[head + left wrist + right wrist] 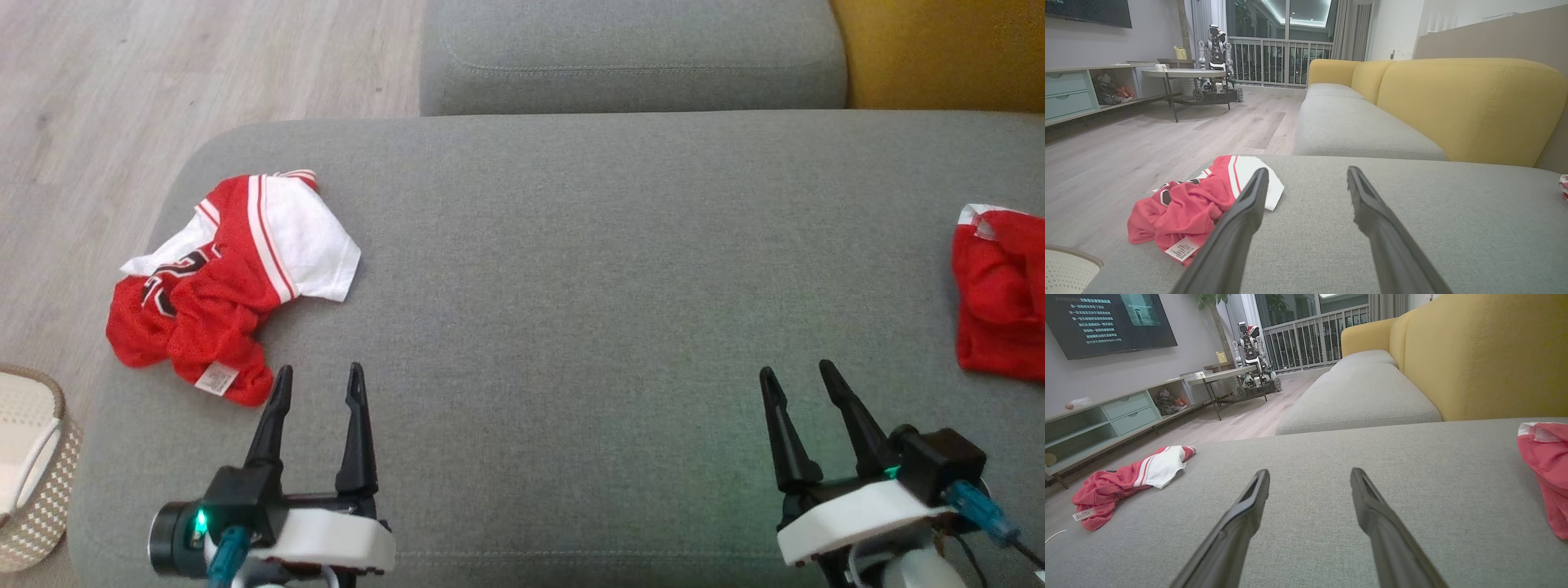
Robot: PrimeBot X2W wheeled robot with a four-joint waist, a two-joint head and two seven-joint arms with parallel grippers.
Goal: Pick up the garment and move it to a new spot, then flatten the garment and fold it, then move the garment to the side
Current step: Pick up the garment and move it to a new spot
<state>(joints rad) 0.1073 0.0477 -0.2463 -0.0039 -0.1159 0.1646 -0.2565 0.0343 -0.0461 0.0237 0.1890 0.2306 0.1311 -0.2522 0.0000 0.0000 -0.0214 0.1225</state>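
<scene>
Now: a crumpled red-and-white garment (229, 286) is lying at about nine o'clock on the grey sofa cushion (571, 269), close to the edge. Its white care tag (216, 376) is facing up, the print too small to read. Black numerals are showing on the red mesh, folded over and illegible. The left gripper (320, 371) is sitting at seven o'clock near the tag, fingers spread, holding nothing. The right gripper (796, 369) at five o'clock is likewise spread and empty. A second red garment (1000, 294) is lying at three o'clock.
</scene>
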